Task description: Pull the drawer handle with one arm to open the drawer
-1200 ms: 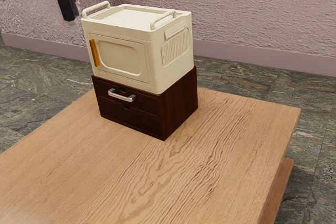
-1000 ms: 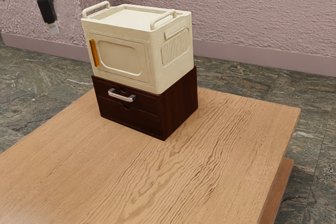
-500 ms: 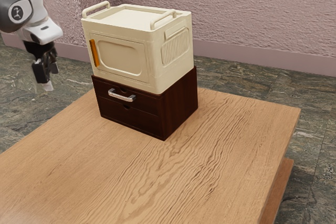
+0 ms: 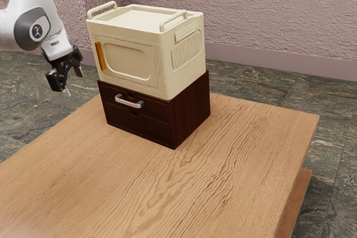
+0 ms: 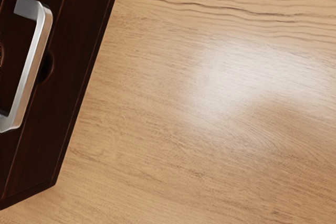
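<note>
Tabletop (image 4: 217, 182) spreads nearest, and beyond it the chest (image 4: 189, 111) stands with its upper drawer (image 4: 155, 112) closed, front flush. The handle (image 4: 129, 102) sits on that drawer's front, a level bar whose long axis runs along the face. The fingers (image 4: 57, 82) hang apart with nothing between them, off the exterior view's left of the chest and somewhat above the handle. So the handle lies down and toward the exterior view's right from them; the one arm (image 4: 40, 29) should probably bring them there, one above the bar, one below, before pulling. Farther up, a cream box (image 4: 129, 59) rests on the chest.
</note>
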